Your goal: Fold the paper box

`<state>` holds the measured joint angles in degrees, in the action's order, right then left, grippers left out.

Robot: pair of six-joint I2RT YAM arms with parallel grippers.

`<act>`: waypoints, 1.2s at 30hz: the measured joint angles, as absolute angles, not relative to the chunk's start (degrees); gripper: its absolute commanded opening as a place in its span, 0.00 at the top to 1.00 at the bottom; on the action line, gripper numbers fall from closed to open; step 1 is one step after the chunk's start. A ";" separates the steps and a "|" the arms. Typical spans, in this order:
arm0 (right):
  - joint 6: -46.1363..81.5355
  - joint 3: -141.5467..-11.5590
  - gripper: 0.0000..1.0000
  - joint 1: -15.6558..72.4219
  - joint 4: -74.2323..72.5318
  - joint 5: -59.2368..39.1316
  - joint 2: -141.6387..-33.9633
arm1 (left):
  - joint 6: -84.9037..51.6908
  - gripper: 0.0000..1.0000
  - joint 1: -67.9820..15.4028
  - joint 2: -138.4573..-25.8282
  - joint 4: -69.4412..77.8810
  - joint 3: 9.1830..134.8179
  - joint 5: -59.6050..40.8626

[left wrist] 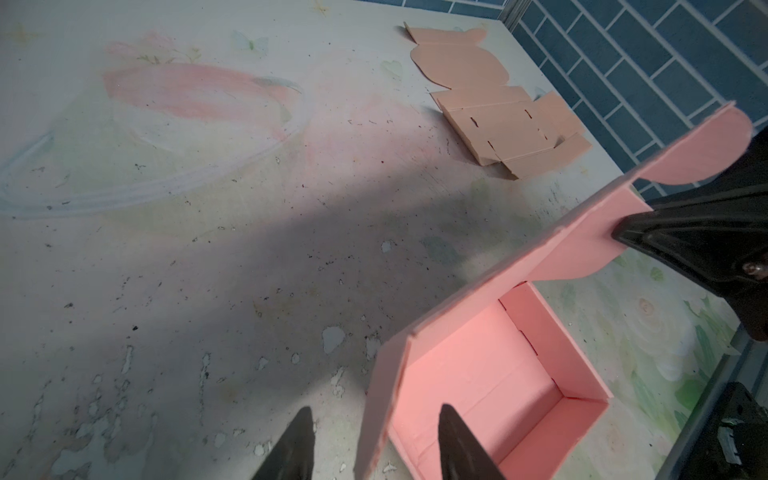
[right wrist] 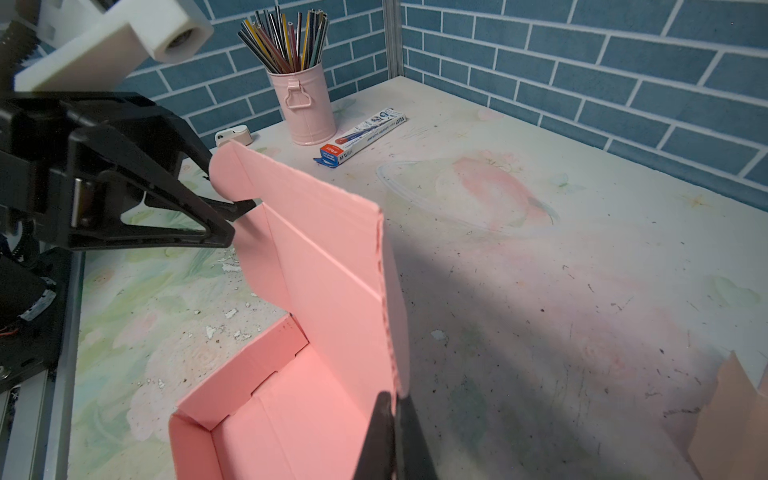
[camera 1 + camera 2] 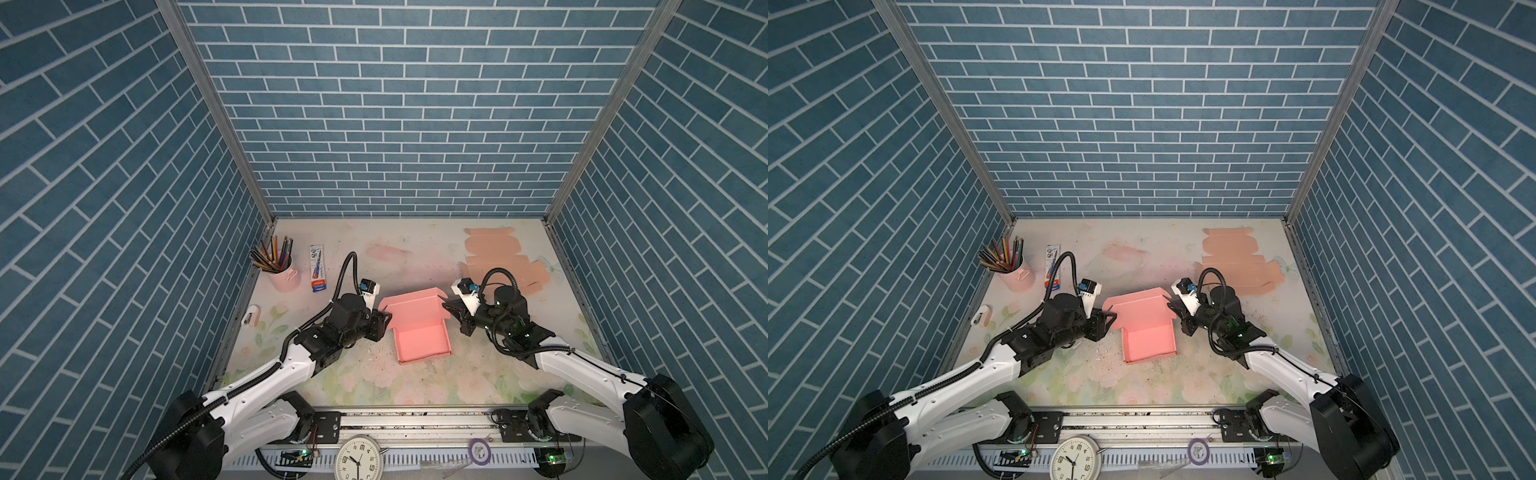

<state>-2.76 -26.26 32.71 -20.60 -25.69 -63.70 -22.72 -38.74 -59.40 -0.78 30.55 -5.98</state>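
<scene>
One box [image 3: 419, 332], one flat blank [image 3: 494, 257], left claw [image 3: 387, 318], right claw [image 3: 445, 306].

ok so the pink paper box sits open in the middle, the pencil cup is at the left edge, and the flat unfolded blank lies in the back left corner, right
Not quite: the flat unfolded blank lies in the back right corner, as both top views show. The rest holds: the pink paper box sits open in the middle and the pencil cup is at the left edge.
</scene>
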 measured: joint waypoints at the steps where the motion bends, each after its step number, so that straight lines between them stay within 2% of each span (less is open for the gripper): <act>1: -2.76 -26.26 1.00 32.71 -20.60 -25.54 -63.53 | -22.85 0.60 -38.74 -59.61 -0.49 30.50 -6.00; 9: -2.76 -26.26 1.00 32.71 -20.58 -24.38 -62.98 | -23.75 0.76 -38.70 -60.84 0.34 30.13 -6.55; 16: -2.76 -26.26 1.00 32.71 -20.58 -23.94 -62.98 | -23.77 0.83 -38.70 -61.69 1.19 30.13 -7.11; 36: -2.76 -26.26 1.00 32.71 -19.97 -22.70 -63.07 | -23.70 0.91 -38.70 -61.73 1.17 30.13 -7.51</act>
